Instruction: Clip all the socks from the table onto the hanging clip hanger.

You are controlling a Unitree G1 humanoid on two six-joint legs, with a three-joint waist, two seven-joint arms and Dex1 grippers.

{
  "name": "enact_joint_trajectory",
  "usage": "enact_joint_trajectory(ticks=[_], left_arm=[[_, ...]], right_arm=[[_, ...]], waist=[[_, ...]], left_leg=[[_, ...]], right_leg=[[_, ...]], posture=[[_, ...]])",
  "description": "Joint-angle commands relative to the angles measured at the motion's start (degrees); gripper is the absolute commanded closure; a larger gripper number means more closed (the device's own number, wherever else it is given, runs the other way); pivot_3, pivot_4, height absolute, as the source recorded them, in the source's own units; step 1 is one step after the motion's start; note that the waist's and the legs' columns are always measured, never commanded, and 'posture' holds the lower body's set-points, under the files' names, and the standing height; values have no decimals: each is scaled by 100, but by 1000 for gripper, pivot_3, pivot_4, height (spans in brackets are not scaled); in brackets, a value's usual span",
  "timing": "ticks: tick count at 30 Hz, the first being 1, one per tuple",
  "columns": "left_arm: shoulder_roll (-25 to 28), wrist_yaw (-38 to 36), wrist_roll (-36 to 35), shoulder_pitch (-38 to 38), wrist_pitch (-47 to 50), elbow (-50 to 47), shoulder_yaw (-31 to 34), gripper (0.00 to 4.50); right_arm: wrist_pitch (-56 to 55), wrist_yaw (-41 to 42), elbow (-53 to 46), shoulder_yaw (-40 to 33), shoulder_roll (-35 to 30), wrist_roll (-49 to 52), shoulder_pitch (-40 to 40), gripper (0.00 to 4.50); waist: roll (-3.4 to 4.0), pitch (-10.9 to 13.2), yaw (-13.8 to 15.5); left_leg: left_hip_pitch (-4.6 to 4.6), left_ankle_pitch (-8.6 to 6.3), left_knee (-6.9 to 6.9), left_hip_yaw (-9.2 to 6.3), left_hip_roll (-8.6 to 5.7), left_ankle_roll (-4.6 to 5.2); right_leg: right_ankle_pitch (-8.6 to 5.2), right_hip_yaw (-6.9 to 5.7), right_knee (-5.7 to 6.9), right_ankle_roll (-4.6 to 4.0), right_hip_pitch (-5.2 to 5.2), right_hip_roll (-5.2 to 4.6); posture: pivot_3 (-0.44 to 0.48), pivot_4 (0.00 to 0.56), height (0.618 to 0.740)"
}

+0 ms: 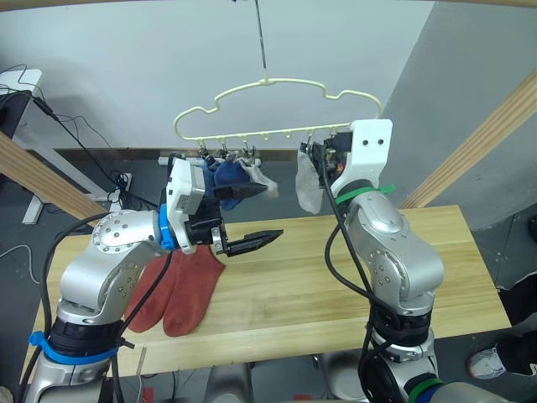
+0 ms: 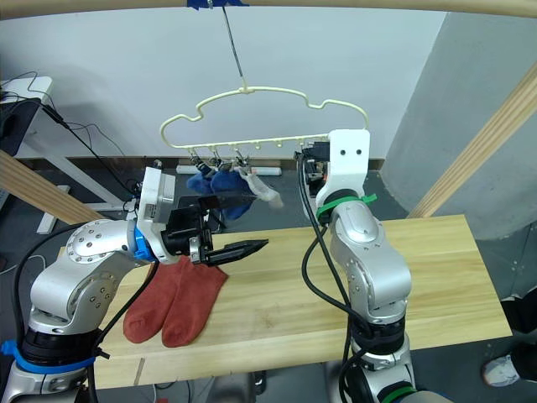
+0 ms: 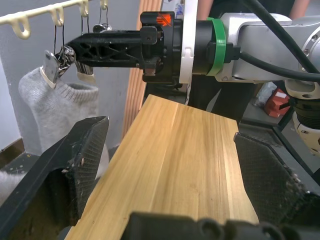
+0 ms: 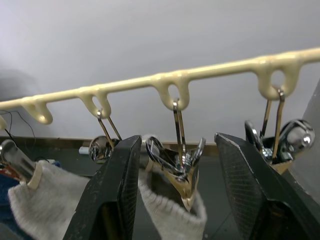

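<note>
We see right end effector [image 4: 175,200] open at clip hanger [image 1: 277,84]; left end effector [image 1: 256,218] open, empty; rust-red socks [image 1: 180,294] on surface [image 1: 302,285].

This looks like a robotics lab or test room rather than a home. A plain pale wall [image 1: 134,59] and a dark grey floor [image 1: 17,218] frame a staged setup: a bare plank table [image 1: 453,277] under a wooden rail [image 2: 377,7] marked with blue tape [image 2: 216,3], held by slanted wooden posts [image 1: 495,126]. Loose cables [image 1: 80,130] trail across the floor to what seems to be a power strip [image 1: 122,186]. A person's shoe [image 1: 491,363] shows at the table's edge.
</note>
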Motion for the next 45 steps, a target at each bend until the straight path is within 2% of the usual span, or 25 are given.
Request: enact_joint_trajectory(ticks=[1,24,27,31,33,35,45], left_arm=[[-28,-35,-2,-31,-132,-122,8,57],[-28,-19,17,-28,-142,-116,-6,57],[-26,-18,11,-15,-138,-126,-2,0],[-27,-10,8,7,-138,-131,6,0],[-26,-15,17,18,-154,-130,6,0],[-24,-13,17,42,-161,-132,14,0],[-36,55,52,107,-210,-135,22,0]], right_arm=[[-293,-139,-17,90,426,57,-133,2084],[-525,-679,53,195,574,252,-127,2084],[-546,-702,63,209,564,270,-132,2682],[-562,-719,77,212,569,290,-139,3980],[-574,-730,80,214,566,307,-142,4380],[-593,-738,86,217,562,331,-145,4493],[-676,-741,108,244,454,413,-158,4493]], waist=[[0,0,-1],[0,0,-1],[0,0,0],[0,0,0],[0,0,-1],[0,0,0],[0,0,1]], left_leg=[[0,0,0,0,0,0],[0,0,0,0,0,0],[0,0,0,0,0,0],[0,0,0,0,0,0],[0,0,0,-1,0,0],[0,0,0,-1,0,0],[0,0,0,-1,1,0]], right_leg=[[0,0,0,0,0,0],[0,0,0,0,0,0],[0,0,1,0,0,0],[0,0,0,0,0,0],[0,0,0,0,0,0],[0,0,1,0,0,0],[0,0,0,0,0,0]], posture=[[-227,281,740],[-223,280,740],[-224,279,740],[-224,279,740],[-224,279,740],[-224,279,740],[-221,279,740]])
